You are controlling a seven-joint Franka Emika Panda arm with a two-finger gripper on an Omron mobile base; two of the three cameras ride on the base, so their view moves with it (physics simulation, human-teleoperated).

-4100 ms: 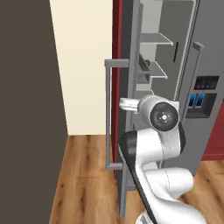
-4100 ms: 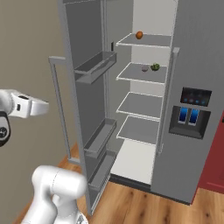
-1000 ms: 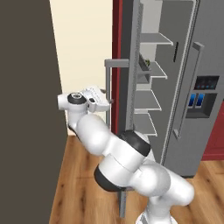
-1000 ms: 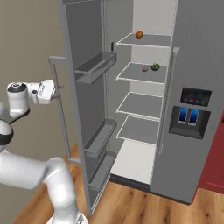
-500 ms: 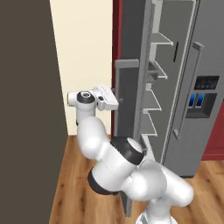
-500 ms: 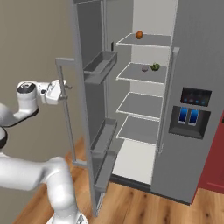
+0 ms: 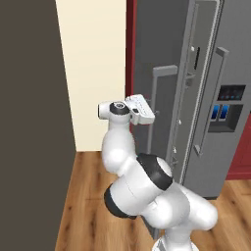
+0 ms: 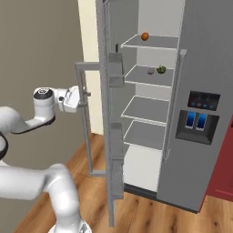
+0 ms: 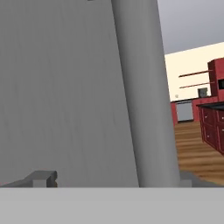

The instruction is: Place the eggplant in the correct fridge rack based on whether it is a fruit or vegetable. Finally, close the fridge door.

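With the small greyish-purple eggplant [image 8: 150,71] on the pale-grey second fridge rack [image 8: 136,79], the spread-open, empty end effector [image 8: 84,98] presses the tall grey fridge door [image 8: 103,68], seemingly to shut it.

1. Fridge shelves, right base view: four flat pale-grey racks stacked inside the open compartment.
2. Topmost shelf [image 8: 154,42]: round orange fruit [image 8: 144,36] sits on it, toward the back.
3. Fridge rack [image 8: 141,77], second from top: eggplant [image 8: 150,71] and round green vegetable [image 8: 161,69] rest on it, just beside each other, toward the back.
4. Third shelf [image 8: 144,110] and fourth shelf [image 8: 146,135].
5. Wooden floor [image 8: 150,211] carries the fridge.
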